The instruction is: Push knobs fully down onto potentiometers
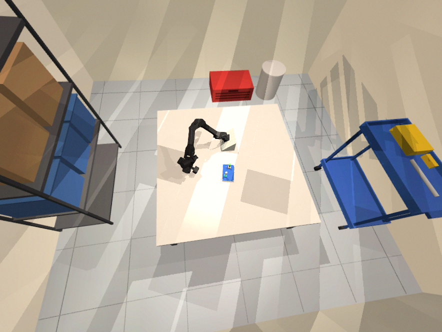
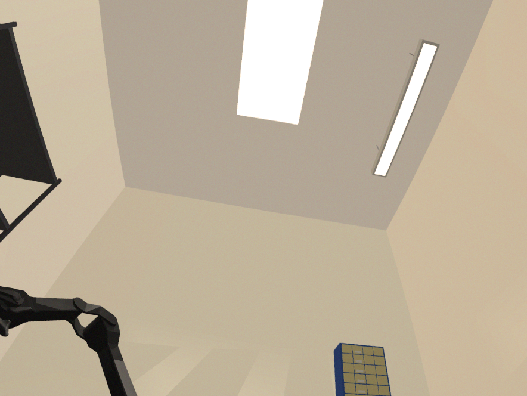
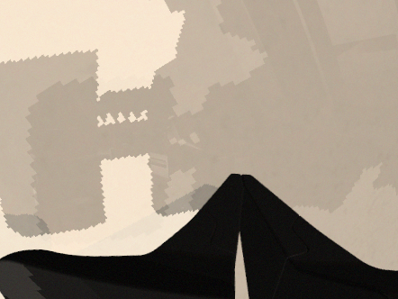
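The table (image 1: 214, 200) has a smooth, pale cream top with a slight sheen. The arm (image 1: 194, 139) and pincer (image 3: 239, 185) are matt black, plastic-looking. The circuit board (image 1: 228, 173) is flat blue. The toolbox (image 1: 231, 85) looks like painted red metal; the cart (image 1: 375, 178), glossy blue metal.

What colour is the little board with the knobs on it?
Blue. The circuit board shows best in the top view, lying on the table.
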Action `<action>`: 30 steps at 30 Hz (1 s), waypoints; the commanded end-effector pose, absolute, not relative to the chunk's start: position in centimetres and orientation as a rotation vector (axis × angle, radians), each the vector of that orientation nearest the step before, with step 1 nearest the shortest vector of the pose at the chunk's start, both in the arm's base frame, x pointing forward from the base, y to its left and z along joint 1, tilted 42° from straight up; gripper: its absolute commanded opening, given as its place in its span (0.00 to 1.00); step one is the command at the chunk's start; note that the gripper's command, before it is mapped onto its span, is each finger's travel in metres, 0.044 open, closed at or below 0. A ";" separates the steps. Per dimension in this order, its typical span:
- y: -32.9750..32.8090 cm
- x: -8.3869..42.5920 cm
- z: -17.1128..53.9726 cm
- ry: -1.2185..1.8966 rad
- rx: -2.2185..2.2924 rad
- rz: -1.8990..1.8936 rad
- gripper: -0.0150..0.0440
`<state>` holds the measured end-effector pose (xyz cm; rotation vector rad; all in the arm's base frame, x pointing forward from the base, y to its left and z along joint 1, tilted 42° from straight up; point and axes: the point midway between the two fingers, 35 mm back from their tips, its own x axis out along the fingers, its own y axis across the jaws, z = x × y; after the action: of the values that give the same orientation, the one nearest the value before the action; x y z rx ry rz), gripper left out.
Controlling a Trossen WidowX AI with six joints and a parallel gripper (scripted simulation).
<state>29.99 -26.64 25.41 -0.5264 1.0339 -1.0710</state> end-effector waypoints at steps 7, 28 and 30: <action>-16.5 35.2 18.9 1.047 -0.392 -0.861 0.25; 8.8 27.8 7.8 1.235 -0.225 -0.808 0.25; 8.8 27.8 7.8 1.235 -0.225 -0.808 0.25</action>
<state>28.56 8.25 8.05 -0.2281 1.2328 -0.7758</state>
